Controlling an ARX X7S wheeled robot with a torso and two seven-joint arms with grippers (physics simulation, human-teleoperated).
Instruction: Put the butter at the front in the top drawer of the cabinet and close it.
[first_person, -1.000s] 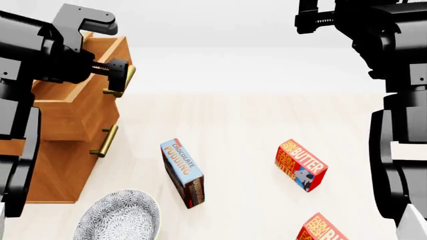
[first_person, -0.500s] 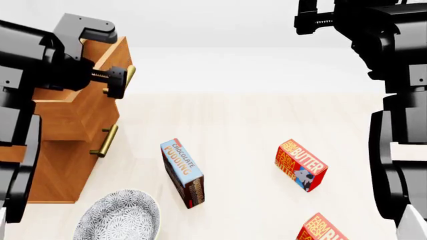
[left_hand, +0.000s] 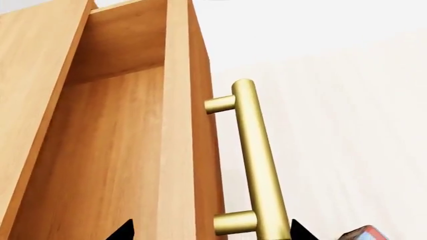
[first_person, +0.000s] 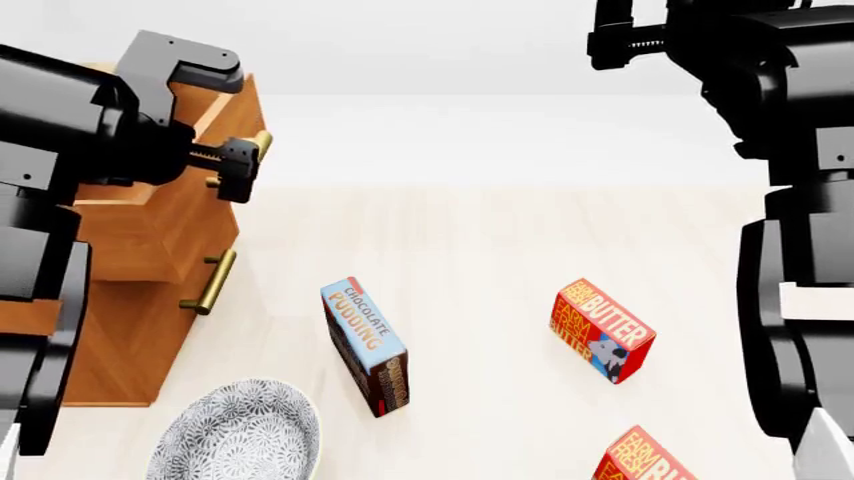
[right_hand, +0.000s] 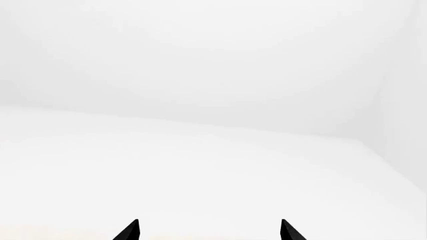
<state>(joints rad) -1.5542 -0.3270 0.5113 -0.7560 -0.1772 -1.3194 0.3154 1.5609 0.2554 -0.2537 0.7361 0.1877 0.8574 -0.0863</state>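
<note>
At the cabinet, your left gripper is spread wide around the top drawer front and brass handle, gripping nothing | right gripper parted, empty, raised | butter at front edge, head view only | left wrist best shows the drawer's hollow.

Bare simulated tabletop: pale surface, blank white surroundings, wooden cabinet
</note>
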